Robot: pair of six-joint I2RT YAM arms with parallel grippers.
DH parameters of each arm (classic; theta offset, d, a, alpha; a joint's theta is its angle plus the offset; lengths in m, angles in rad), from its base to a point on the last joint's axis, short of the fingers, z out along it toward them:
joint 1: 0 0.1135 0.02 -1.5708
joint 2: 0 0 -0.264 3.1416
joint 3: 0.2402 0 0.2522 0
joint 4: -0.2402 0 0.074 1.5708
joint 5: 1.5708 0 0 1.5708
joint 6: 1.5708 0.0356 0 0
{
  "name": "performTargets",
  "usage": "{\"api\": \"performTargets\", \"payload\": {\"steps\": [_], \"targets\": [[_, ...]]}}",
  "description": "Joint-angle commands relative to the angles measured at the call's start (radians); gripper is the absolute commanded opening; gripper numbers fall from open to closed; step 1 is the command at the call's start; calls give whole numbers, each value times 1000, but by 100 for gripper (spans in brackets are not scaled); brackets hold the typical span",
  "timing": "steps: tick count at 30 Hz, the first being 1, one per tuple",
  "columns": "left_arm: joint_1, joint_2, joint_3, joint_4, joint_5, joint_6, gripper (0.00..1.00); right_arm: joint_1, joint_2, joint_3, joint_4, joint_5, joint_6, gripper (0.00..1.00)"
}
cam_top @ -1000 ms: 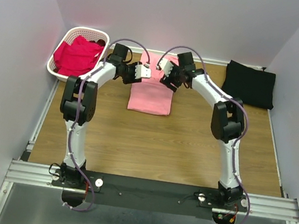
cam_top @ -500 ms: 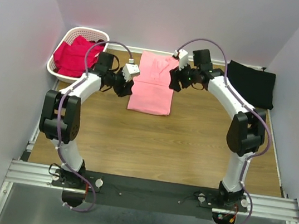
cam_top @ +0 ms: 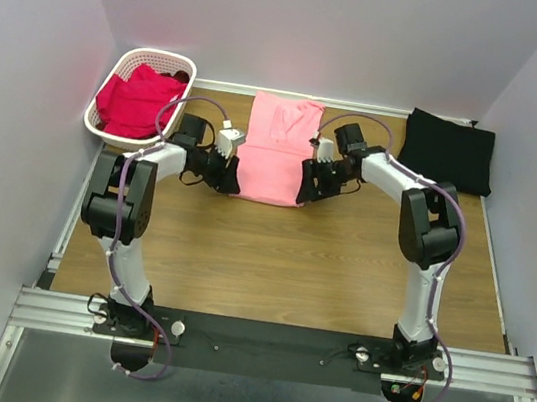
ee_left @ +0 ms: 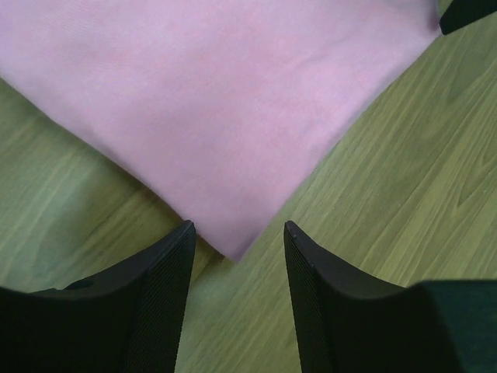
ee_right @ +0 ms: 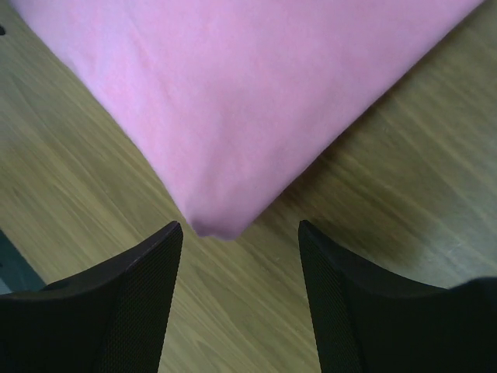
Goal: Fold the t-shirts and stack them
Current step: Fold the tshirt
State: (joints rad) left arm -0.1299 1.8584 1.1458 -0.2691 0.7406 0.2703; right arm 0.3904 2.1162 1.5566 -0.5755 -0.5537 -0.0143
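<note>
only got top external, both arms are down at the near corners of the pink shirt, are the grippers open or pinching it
observer: left wrist view shows the left gripper open, with the pink shirt corner tip just inside the gap, not pinched.
operator: and the right one
observer: right wrist view shows the right gripper open too, the other corner at the mouth of its gap, not pinched.
operator: is that corner flat or thick
observer: in the right wrist view it looks rounded, like a folded edge, and it casts a shadow on the table.
</note>
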Motion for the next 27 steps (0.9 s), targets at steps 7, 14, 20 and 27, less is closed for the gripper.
{"api": "performTargets", "payload": {"steps": [7,14,20,27], "targets": [[45,65,-41,34,91,-63,53,-12,22,-62,11,-129,80,58],[53,70,-47,5,160,-42,36,-18,22,-76,19,-152,96,34],[53,61,-52,-5,177,-28,10,-31,-1,-96,16,-135,79,17],[53,44,-64,-93,106,27,0,-44,-41,-136,11,-92,40,1]]}}
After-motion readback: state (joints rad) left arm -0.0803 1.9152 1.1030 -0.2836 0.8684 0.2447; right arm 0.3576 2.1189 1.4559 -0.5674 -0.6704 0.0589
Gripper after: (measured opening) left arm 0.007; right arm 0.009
